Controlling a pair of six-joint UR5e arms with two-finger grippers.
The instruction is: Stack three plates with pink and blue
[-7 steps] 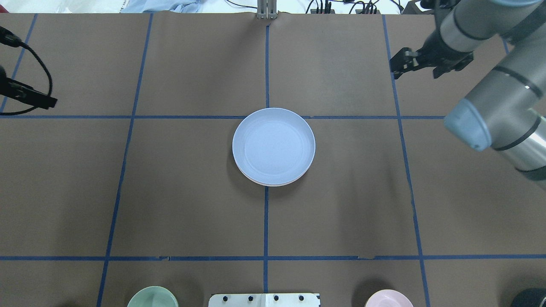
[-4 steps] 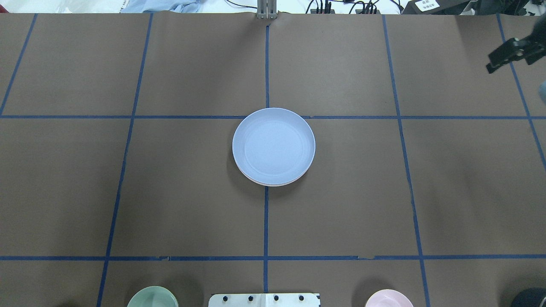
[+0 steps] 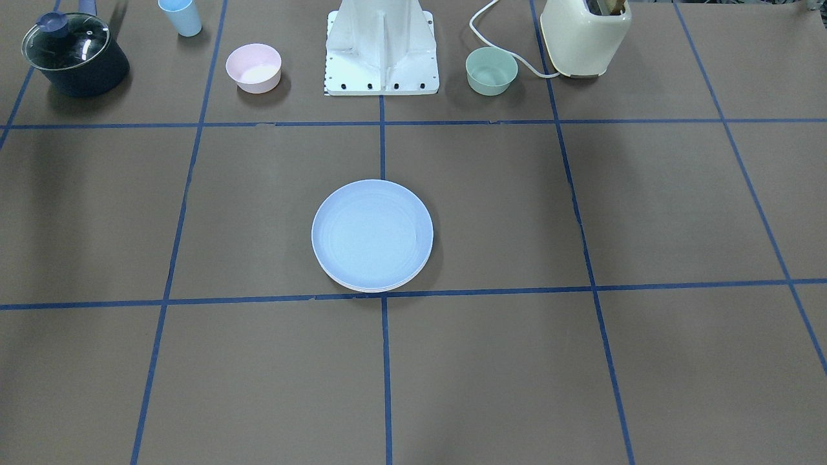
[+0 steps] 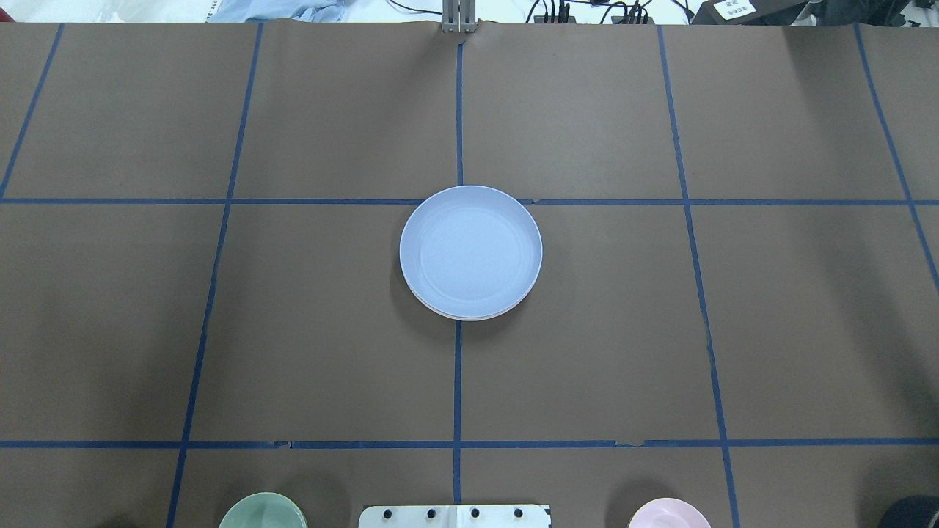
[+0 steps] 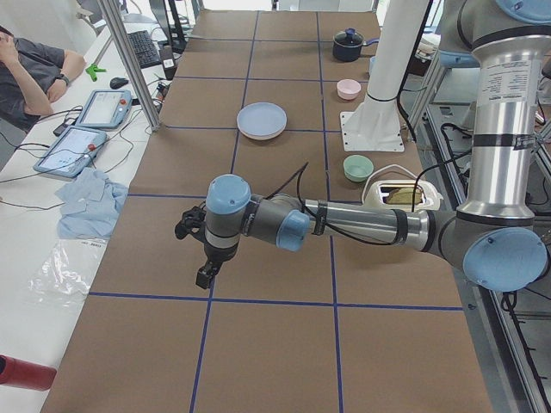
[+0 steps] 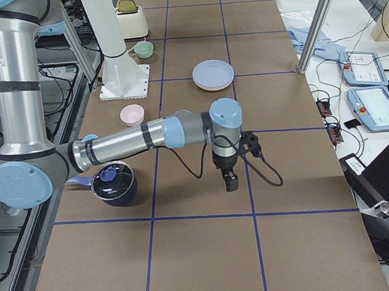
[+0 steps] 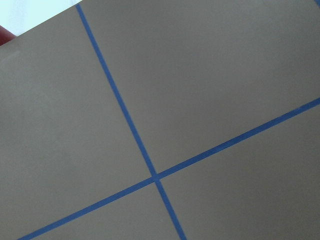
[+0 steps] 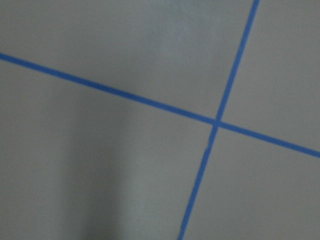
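The three plates sit in one stack at the table's middle. The light blue plate (image 4: 470, 251) is on top, and it also shows in the front view (image 3: 371, 234). Only thin pale rims of the plates under it (image 4: 469, 317) show at its near edge; I cannot tell pink from cream there. My left gripper (image 5: 202, 275) hangs over bare table far from the stack, and I cannot tell if it is open. My right gripper (image 6: 232, 181) hangs over bare table at the other end, and I cannot tell its state either. Both wrist views show mostly brown table and blue tape.
By the robot base (image 3: 381, 48) stand a small pink bowl (image 3: 253, 67), a small mint green bowl (image 3: 491, 70), a lidded dark pot (image 3: 74, 55), a light blue cup (image 3: 181, 16) and a cream toaster (image 3: 585, 32). An operator sits beyond the far edge (image 5: 34, 73).
My right arm has swung out of the overhead view to the right. My left gripper has left that view's left edge. The plate stack has not moved.
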